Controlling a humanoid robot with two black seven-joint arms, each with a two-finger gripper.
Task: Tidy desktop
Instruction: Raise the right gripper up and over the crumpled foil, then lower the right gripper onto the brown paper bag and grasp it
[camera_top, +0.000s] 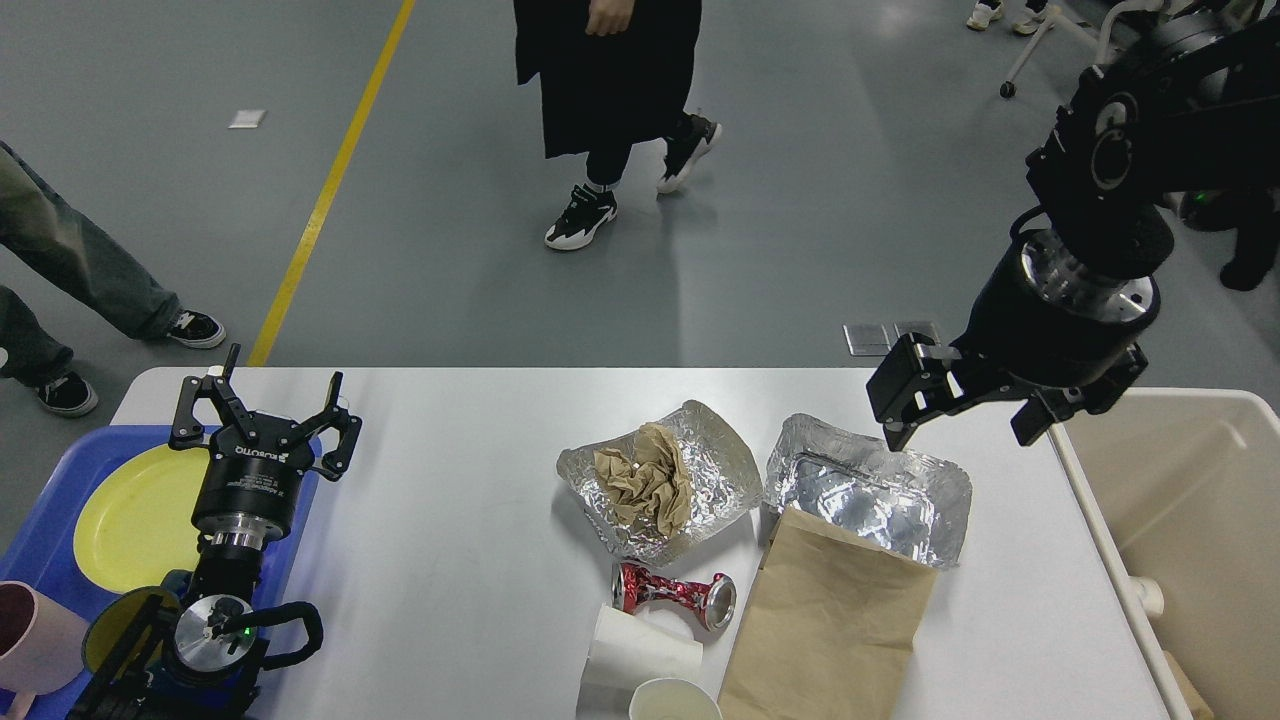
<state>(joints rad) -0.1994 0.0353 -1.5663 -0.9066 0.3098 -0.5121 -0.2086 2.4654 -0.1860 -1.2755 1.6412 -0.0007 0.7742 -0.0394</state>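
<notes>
The tabletop (470, 560) fills the lower middle of the head view, white and smooth, with a blue tray (45, 540) overlapping its left end and a beige bin (1190, 520) standing against its right end. On it, right of centre, lie 2 crumpled foil containers side by side: the left foil container (715, 470) holds a wad of brown paper (645, 488), the right foil container (870, 485) is partly covered at its near edge by a flat brown paper bag (830, 630). Just in front of the left one lies a crushed red can (672, 592) on its side, touching a tipped white paper cup (635, 655); a second cup (672, 702) stands upright at the bottom edge of the view.

The left end effector (262, 412) hangs over the tabletop's left edge beside the tray, fingers spread wide and holding nothing. The right end effector (965, 400) points down above the far right corner of the tabletop, high above it — its 2 fingers stand well apart, with nothing between them.

In the tray sit a yellow plate (135, 515), a pink mug (30, 645) and a dark bowl (115, 625) with a yellow inside. On the grey floor beyond, a person in black (610, 90) walks past a yellow line (325, 190).
</notes>
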